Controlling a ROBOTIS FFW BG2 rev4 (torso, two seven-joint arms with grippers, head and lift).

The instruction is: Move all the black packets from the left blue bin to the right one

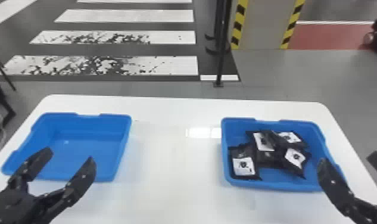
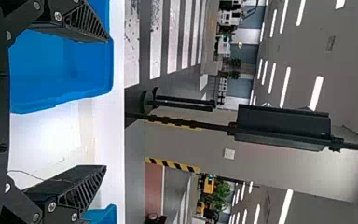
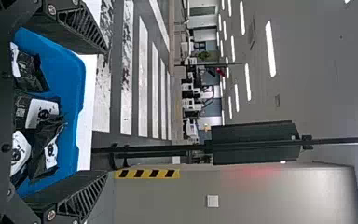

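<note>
Black packets (image 1: 266, 159) with white, dark-printed labels (image 1: 240, 171) lie heaped in the right blue bin (image 1: 274, 186) in the head view, well apart from the left blue bin (image 1: 117, 152) on the white worktop (image 1: 172, 178); the left end effector (image 1: 70, 155) and right end effector (image 1: 349, 159) are both wide open. The left wrist view adds green foliage (image 2: 221, 193) in the room behind. The right wrist view has packets in the bin, near the widely spread fingers (image 3: 81, 25).
</note>
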